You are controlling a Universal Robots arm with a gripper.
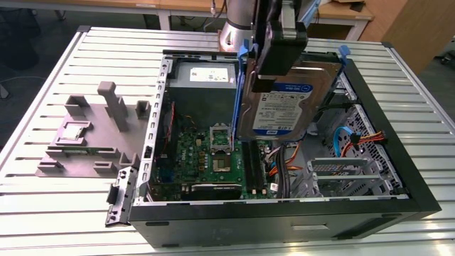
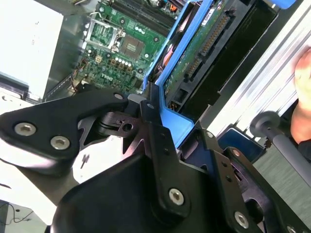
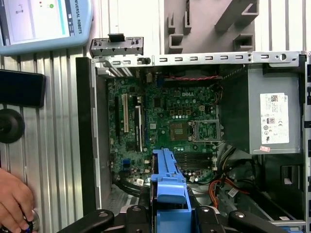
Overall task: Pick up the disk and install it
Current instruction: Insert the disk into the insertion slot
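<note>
Exterior view: the jaws are pinching the hard drive [image 1: 288, 109] by its upper edge, so it is hanging upright just beneath them, blue rail frame [image 1: 238, 101] alongside, above the open computer case [image 1: 284, 216], probably to clear its walls.

Overhead: case [image 1: 153, 133] lies open; disk [image 1: 284, 114] hangs over motherboard [image 1: 206, 154].
Exterior view's right: drive cage [image 1: 348, 173], cables [image 1: 359, 140] crowd the bay.
Far end: power supply [image 1: 202, 77] fills corner.

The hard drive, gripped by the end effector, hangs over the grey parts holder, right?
No. In the exterior view the hard drive, gripped by the end effector, hangs over the open computer case; the grey parts holder lies to that view's left.
</note>
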